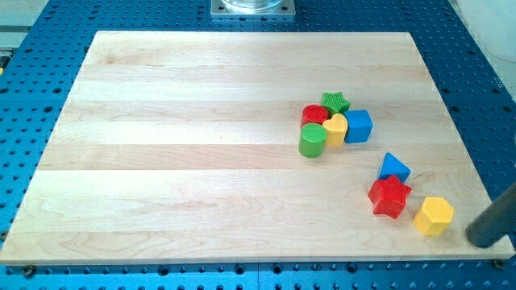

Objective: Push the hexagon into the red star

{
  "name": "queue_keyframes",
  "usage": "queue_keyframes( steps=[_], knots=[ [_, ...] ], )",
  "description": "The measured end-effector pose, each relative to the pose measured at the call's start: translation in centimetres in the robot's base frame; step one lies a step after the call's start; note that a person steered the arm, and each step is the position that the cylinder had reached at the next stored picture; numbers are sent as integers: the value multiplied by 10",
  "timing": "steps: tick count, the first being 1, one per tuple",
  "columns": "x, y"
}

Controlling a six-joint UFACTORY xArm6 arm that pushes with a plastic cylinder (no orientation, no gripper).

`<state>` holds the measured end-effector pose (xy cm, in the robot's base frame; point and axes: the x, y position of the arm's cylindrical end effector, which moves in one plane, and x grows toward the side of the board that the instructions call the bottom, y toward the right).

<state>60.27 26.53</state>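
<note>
The yellow hexagon (434, 215) lies near the board's lower right corner. The red star (389, 196) sits just to its left, a small gap apart, with a blue triangle (394, 167) touching the star from above. My tip (485, 236) is the dark rod's lower end at the view's right edge, just right of the hexagon and slightly lower, not touching it.
A cluster sits up and left of the star: a green star (335, 101), a red block (314, 115), a yellow heart-like block (335, 128), a blue cube (358, 126) and a green cylinder (312, 140). The wooden board's right edge (476, 173) is near my tip.
</note>
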Motion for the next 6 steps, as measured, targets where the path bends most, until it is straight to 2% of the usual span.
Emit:
queue_keyframes(
  steps=[3, 6],
  knots=[
    [-34, -69],
    [-83, -77]
  ],
)
